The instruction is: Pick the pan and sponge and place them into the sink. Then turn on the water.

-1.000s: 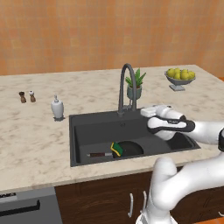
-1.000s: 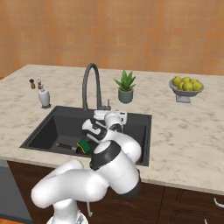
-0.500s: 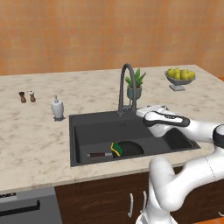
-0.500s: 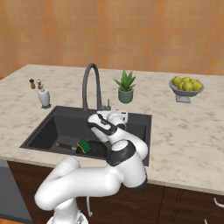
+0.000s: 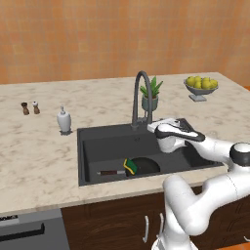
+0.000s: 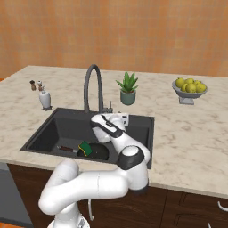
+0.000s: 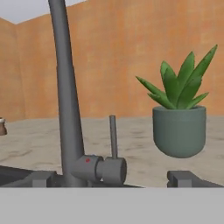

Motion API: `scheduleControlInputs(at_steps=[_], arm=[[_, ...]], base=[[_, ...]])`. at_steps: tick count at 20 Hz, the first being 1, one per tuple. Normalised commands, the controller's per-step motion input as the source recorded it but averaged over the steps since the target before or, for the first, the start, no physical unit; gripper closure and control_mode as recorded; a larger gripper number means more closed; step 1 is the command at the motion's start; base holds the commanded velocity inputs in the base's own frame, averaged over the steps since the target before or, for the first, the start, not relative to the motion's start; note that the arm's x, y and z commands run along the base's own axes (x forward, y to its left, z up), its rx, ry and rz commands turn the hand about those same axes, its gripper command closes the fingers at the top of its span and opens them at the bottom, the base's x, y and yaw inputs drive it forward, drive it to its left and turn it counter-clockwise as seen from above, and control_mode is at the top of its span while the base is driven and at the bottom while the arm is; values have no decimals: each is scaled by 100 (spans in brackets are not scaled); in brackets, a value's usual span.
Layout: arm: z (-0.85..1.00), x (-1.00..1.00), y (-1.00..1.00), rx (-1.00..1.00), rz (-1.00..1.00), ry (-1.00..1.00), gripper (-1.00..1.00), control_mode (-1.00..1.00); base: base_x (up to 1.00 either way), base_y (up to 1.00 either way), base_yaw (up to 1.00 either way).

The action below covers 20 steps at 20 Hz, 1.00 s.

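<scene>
Faucet (image 7: 65,87) base is sitting dead ahead of the gripper (image 5: 155,126) in the hand view, slightly left of centre; its thin upright lever (image 7: 113,135) is rising just right of the column, from the round valve body. Lever long axis is running vertical, so approach w/ jaws straddling it looks feasible, judging by the framing.

Gripper is reading as released, jaws spread wide, nothing between them. Finger tips (image 7: 37,178) are peeking up low at either side of the valve body, lever lying roughly between them but further out, not yet touched as far as I can tell.

Pan (image 5: 142,166) and sponge (image 5: 130,166) are lying below and behind the gripper, down in the sink (image 5: 93,134); sponge is resting on the pan's left rim, handle pointing left. Both placed, so remaining step = water. No stream is falling from the spout.

Plant pot (image 7: 179,131) is standing to the right of the lever and beyond it, well apart; not an obstacle, I judge.

Next move likely needs: short advance fwd to the lever, then push or close on it. Risk: tips catching the valve body before reaching the lever.
</scene>
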Motion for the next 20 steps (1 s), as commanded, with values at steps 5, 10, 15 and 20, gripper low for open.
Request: scheduleControlInputs(at_steps=[5, 10, 15, 20], arm=[[0, 26, 0, 0, 0, 0, -100, -100], [0, 29, 0, 0, 0, 0, -100, -100], [0, 21, 0, 0, 0, 0, -100, -100], [0, 24, 0, 0, 0, 0, -100, -100]], base=[[0, 0, 0], [0, 0, 0], [0, 0, 0], [0, 0, 0]])
